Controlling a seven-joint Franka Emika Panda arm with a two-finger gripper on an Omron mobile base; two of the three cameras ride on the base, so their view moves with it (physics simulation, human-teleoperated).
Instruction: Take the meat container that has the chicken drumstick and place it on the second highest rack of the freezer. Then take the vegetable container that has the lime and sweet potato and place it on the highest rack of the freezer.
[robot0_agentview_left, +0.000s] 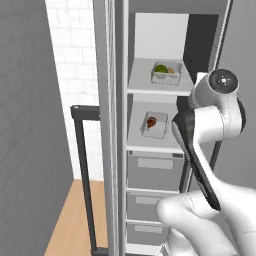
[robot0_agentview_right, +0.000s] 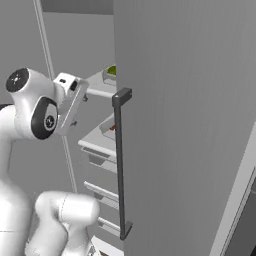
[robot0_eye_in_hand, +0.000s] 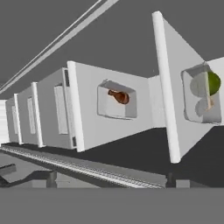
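1. A rendered kitchen is shown: a grey wall at 9 o'clock, white tile behind, a wooden floor at 7 o'clock, and the freezer standing open at the centre of the left base view, its door with the long dark bar handle swung out across the right base view.
2. The vegetable container, holding the lime and the sweet potato, is seen resting on the highest rack, toward 12 o'clock.
3. The meat container with the chicken drumstick is seen on the second highest rack, directly below, above the three grey drawers.
4. Both placements are judged to be done; the step in hand appears to be the retreat after the last placement.
5. Nothing is held by the pincer; its tips are barely made out at the bottom of the hand view, and its jaws are taken to be spread wide, well apart from both containers.
6. The arm is posed with the elbow high and the forearm angled down at 5 o'clock in the left base view; the hand is rolled, so that the shelves appear as upright bands in the hand view.
7. The next move is judged to call only for a clean withdrawal clear of the shelf edges and the door.
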